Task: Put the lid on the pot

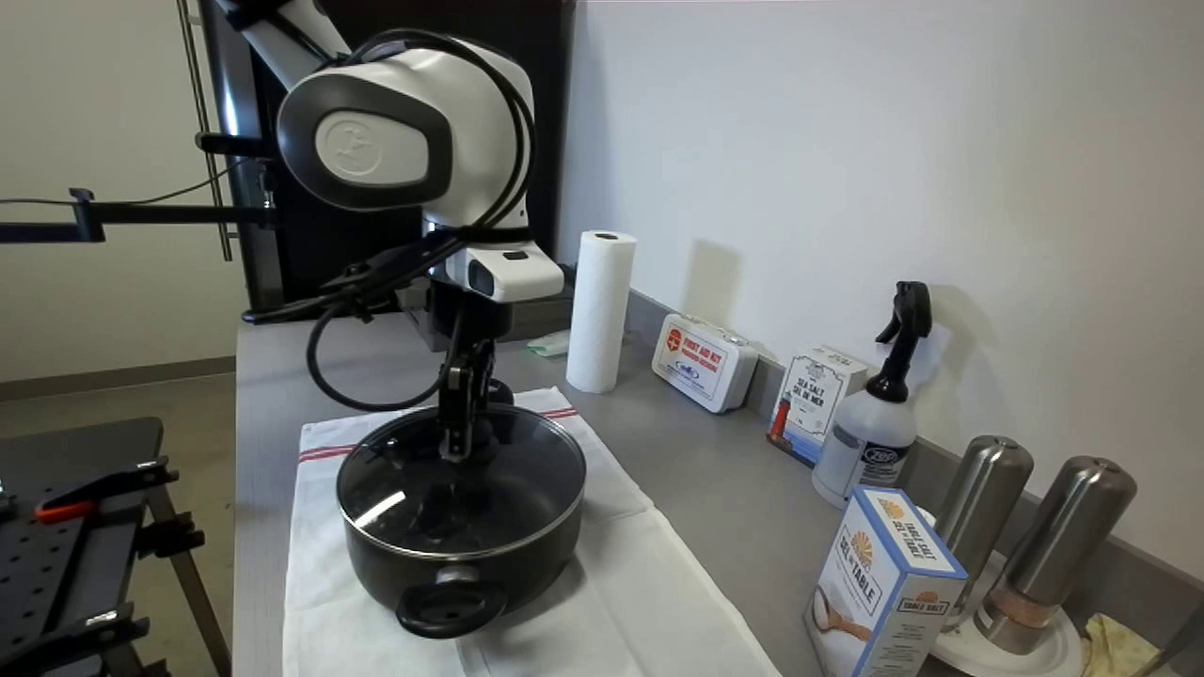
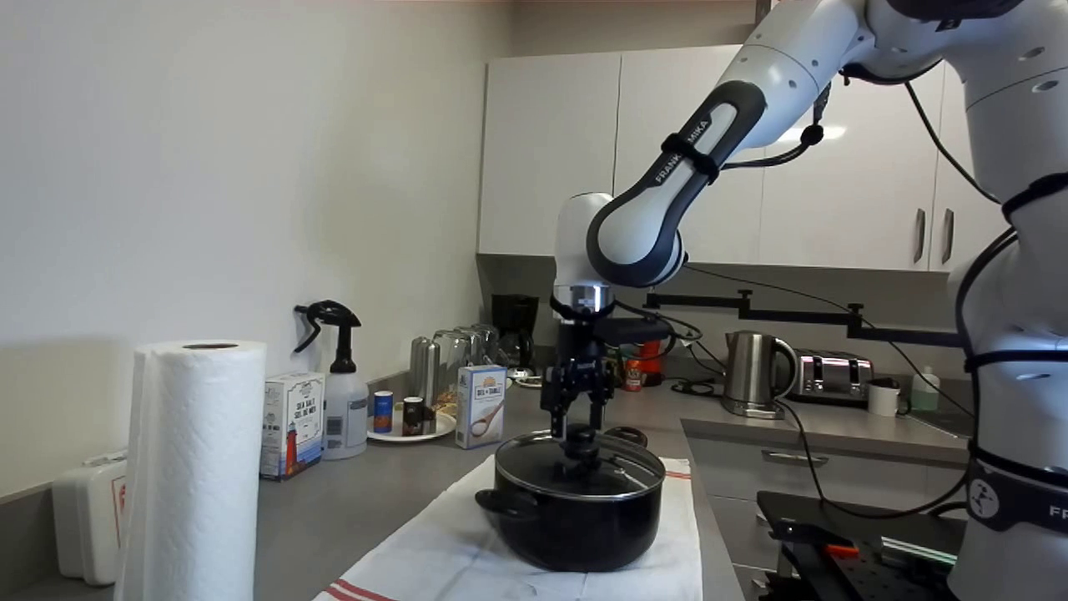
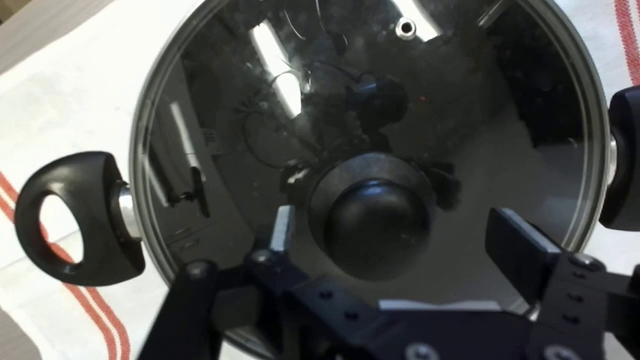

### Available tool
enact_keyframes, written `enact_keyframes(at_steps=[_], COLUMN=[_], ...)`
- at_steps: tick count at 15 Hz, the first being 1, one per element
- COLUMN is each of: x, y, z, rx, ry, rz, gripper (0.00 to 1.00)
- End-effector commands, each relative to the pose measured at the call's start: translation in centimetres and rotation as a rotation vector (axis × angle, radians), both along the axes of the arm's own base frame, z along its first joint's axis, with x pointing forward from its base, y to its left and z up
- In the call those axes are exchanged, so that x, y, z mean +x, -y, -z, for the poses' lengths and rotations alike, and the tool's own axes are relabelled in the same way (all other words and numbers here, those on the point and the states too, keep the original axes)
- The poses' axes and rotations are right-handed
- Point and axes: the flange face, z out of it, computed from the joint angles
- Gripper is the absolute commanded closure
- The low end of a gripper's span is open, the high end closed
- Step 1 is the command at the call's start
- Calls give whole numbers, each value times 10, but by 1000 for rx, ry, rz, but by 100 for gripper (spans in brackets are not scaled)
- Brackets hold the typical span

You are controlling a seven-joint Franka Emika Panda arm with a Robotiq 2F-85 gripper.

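Pale wall (image 1: 847,141) runs alongside a gray counter (image 1: 687,480), and going left to right in an exterior view, first up is a dark bench (image 1: 75,447) beside the counter with a black-and-red tool (image 1: 108,486) on it. Next comes a white towel (image 1: 611,574) with red stripes, spread on the counter, and the black pot (image 1: 386,559) sits on that. The glass lid (image 1: 508,517) is on top of the pot, its rim lined up with the pot's edge as far as I can see, and it looks pretty level in both exterior views.

Right above it is the gripper (image 3: 391,220), pointing down. Its fingers (image 3: 517,250) are spread apart: wrist view has the lid's black knob (image 3: 378,230) between them with a gap on each side, so they're not squeezing anything. Can't tell exactly how low beside the knob they reach.

Carrying on right: paper roll (image 1: 600,315) standing upright, then a first aid kit (image 1: 691,362), a sea salt box (image 1: 809,400) and a spray bottle (image 1: 865,437) just beside it. Past those there's a table salt box (image 1: 879,583), then two tall steel canisters (image 1: 1063,536), the right one on a white plate (image 1: 1058,651).
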Motion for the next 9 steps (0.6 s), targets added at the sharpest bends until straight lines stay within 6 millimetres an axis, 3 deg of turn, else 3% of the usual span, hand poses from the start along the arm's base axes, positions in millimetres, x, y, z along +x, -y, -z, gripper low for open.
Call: enact_keyframes(at_steps=[1, 9], x=[2, -6], y=[-6, -17], z=[-9, -44], rx=[-4, -48], ry=[4, 82], rz=[0, -11], gripper=[0, 0])
